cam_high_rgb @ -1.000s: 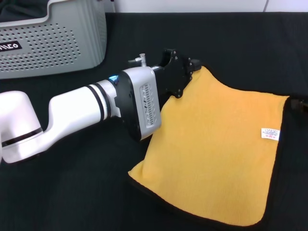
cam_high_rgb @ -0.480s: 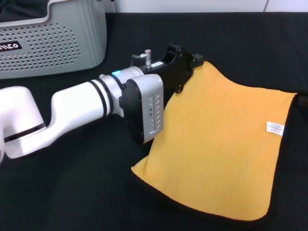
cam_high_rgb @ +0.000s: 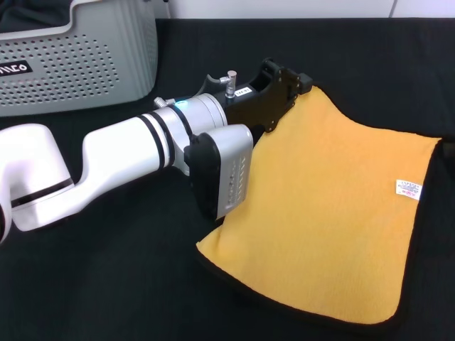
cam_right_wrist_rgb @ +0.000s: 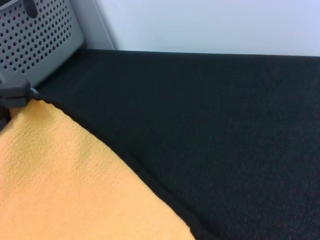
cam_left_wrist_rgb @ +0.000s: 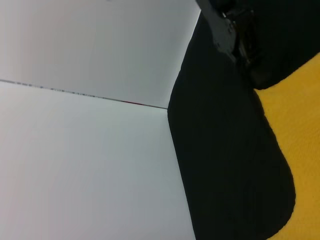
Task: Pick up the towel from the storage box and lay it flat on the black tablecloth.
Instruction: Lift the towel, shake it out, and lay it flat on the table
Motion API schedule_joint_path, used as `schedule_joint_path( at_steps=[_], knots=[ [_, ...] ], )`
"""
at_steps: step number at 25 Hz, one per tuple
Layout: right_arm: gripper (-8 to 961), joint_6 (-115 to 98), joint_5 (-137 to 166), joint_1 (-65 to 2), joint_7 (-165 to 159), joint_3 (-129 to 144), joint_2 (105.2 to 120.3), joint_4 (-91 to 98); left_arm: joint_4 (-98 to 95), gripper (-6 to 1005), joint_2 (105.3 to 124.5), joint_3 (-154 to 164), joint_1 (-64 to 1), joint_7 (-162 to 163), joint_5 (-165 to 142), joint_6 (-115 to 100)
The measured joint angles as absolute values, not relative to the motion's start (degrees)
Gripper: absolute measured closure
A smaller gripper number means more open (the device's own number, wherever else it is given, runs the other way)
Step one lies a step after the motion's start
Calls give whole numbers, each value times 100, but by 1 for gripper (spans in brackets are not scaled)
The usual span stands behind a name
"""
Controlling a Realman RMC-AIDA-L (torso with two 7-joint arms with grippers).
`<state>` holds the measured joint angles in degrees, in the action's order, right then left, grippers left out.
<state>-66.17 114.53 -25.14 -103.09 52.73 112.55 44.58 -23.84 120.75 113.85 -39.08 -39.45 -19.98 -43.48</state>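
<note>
Towel point(cam_high_rgb: 334, 220) lies spread yellow side up on the black tablecloth point(cam_high_rgb: 106, 284), well clear of the storage box point(cam_high_rgb: 78, 57) at the far left, so the carrying appears done and only the flattening is left. The left gripper point(cam_high_rgb: 302, 84) sits at the towel's far left corner, probably so that corner can be drawn out taut. Its fingers are clamped on the edge, though the black hand blends into the black trim. The right gripper only just shows at the right edge of the head view; its wrist view looks across the towel's far edge.
</note>
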Motion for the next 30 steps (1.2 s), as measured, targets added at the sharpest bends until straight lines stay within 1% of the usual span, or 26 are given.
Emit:
schedule_joint_path(
  at_steps=[5,12,19,30],
  knots=[
    [897,-6616,11453,-2513,-10310,5273,11253,4456,-2419,979,12076,11610,-3852,-4380,-1654,-4400],
    [895,-6611,11452,-2522,-10310,5295,11251,4462,-2209,978,12076,12252,-4026,-4455,-1003,-3902],
    [893,-6616,11453,-2504,-10310,5307,11257,4506,-2229,977,12075,12236,-3884,-4501,-322,-4384],
    [890,-6618,11452,-2505,-10280,5283,11269,4526,-2363,977,12076,12266,-3574,-5804,-115,-4877]
  ],
)
